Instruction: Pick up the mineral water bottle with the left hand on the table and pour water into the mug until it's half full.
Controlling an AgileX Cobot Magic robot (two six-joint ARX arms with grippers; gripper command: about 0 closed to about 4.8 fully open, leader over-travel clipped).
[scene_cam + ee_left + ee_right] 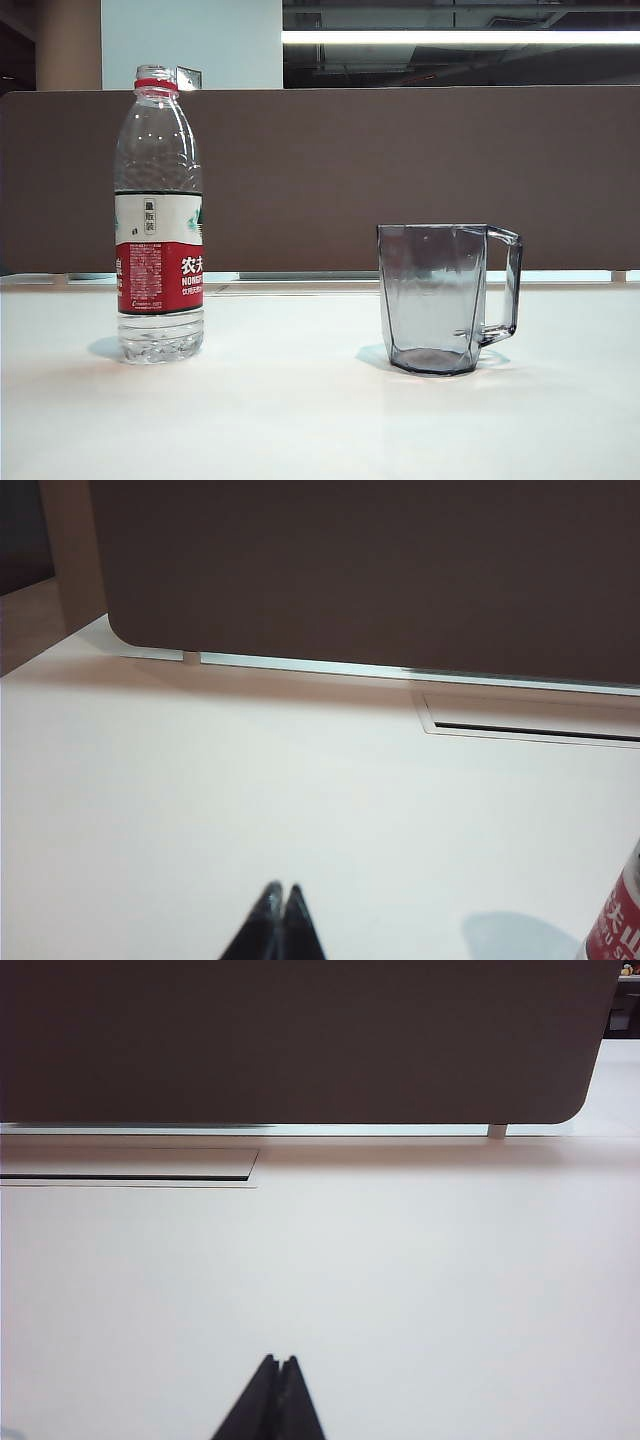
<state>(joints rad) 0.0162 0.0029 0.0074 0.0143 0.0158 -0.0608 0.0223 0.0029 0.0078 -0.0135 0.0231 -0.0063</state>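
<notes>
The mineral water bottle (158, 215) stands upright and uncapped on the left of the white table (300, 420), clear water in it. The smoky-grey faceted mug (440, 298) stands to its right, handle pointing right, and looks empty. Neither arm shows in the exterior view. In the left wrist view my left gripper (283, 889) is shut, its black tips together over bare table, and a corner of the bottle's red label (622, 920) shows off to one side, well apart from the tips. My right gripper (279, 1360) is shut too, over bare table, holding nothing.
A brown partition wall (330, 180) runs along the table's far edge. A narrow slot cover (530, 720) is set into the tabletop near that wall, and the same slot cover (125, 1168) appears in the right wrist view.
</notes>
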